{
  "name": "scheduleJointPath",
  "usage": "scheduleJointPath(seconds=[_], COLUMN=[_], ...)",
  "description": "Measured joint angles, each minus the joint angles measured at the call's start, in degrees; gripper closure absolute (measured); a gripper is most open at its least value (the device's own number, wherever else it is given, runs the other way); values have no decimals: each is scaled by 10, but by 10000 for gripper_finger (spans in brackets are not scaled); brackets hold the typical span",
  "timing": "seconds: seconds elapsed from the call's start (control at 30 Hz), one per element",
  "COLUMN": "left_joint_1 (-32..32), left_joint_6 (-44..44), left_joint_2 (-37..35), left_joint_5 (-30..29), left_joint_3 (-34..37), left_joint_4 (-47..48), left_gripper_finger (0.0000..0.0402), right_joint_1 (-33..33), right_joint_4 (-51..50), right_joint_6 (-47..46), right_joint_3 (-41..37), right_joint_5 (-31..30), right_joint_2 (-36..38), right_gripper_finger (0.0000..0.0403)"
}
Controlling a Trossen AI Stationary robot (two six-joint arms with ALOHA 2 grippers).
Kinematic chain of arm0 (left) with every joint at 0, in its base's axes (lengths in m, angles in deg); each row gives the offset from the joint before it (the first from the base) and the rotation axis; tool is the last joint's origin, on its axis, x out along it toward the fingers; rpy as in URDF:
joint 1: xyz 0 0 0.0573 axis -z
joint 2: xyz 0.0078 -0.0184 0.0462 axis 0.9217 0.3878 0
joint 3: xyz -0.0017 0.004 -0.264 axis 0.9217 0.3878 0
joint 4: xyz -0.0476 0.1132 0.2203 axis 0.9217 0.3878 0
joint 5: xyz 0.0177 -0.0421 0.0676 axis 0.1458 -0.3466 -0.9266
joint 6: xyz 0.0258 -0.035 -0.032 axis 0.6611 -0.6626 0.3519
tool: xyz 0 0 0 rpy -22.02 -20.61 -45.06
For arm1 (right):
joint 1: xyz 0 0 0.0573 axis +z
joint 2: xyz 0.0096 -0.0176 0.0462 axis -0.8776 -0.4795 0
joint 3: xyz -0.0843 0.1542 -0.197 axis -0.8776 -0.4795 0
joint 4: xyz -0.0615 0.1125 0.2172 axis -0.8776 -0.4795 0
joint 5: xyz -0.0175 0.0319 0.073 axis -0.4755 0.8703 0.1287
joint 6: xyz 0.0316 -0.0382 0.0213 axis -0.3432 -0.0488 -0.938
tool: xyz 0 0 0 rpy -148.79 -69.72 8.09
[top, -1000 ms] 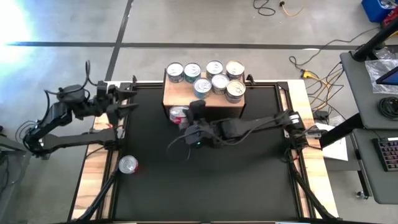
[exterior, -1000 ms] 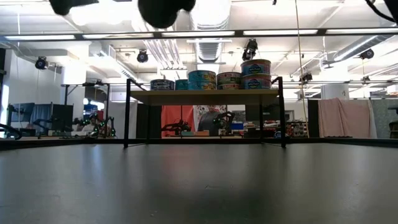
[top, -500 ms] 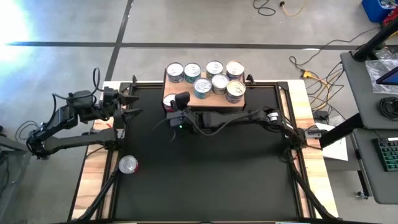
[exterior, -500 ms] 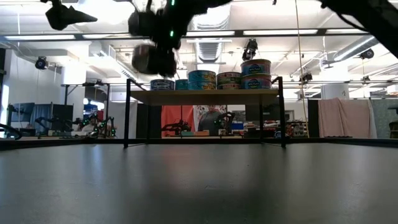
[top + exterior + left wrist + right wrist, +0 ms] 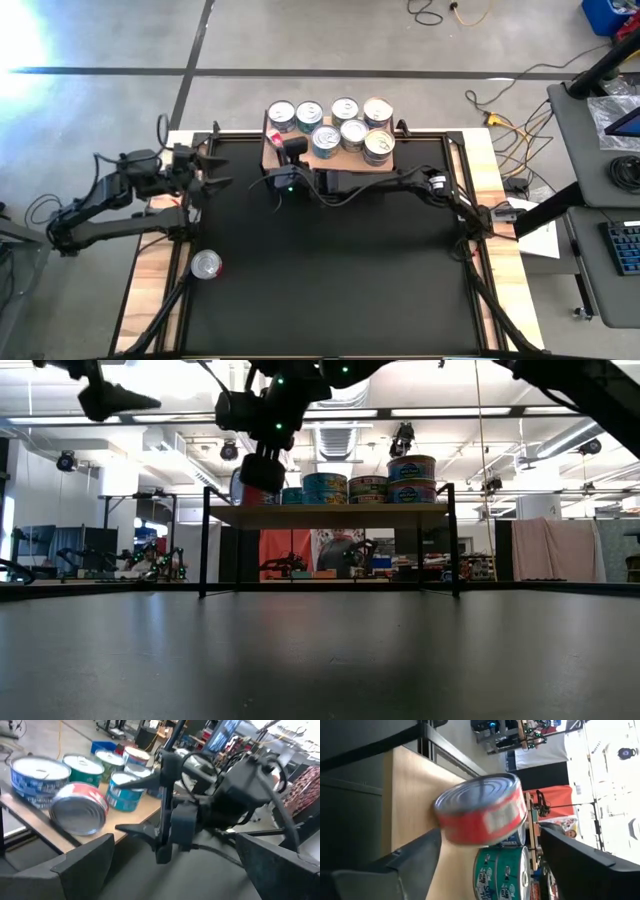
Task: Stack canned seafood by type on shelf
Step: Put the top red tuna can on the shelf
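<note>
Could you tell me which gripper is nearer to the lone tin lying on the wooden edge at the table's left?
Left. The left gripper hovers open over the table's left edge, directly shelf-ward of the lone tin. The right gripper is farther off at the shelf, open beside a red tin.

Black mat [image 5: 330, 270] on table; cables [image 5: 505, 115] on floor beside.

In the high view, the small red-labelled round tin [image 5: 273, 142] at the light wood shelf's [image 5: 270, 156] near-left corner is beside the right arm's dark gripper [image 5: 290, 150]. In the low view, that tin [image 5: 240, 488] shows partly behind the gripper [image 5: 262, 472]. Label print on the stacked tins [image 5: 411, 467] there is too small to read. The right wrist view blurs the tin's [image 5: 482, 810] label.
</note>
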Motion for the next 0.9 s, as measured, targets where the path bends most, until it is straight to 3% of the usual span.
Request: scheduleJointPath(seconds=[0.17, 0.27, 0.33, 0.47, 0.53, 0.6, 0.77, 0.9], left_joint_1=[0, 0, 0, 0, 0, 0, 0, 0], left_joint_6=[-15, -22, -22, -21, -21, -17, -9, 9], left_joint_2=[3, 2, 1, 1, 2, 3, 6, 6], left_joint_5=[-1, -1, -1, -6, -6, -6, -9, -14], left_joint_3=[35, 44, 46, 47, 48, 49, 46, 23], left_joint_4=[-7, -7, -6, -8, -16, -25, -35, -36], left_gripper_finger=[2, 2, 2, 2, 2, 2, 2, 2], right_joint_1=[9, 16, 17, 8, 2, -3, -11, -26], right_joint_4=[-4, -14, -31, -81, -81, -75, -54, -55], right_joint_6=[-36, -123, -247, -619, -735, -767, -745, -682], right_joint_3=[0, 0, 0, 0, 1, 0, -1, 0], right_joint_5=[3, 27, 47, 71, 72, 84, 123, 121], right_joint_2=[1, 12, 29, 67, 69, 63, 55, 54], right_gripper_finger=[62, 70, 75, 80, 80, 77, 66, 70])
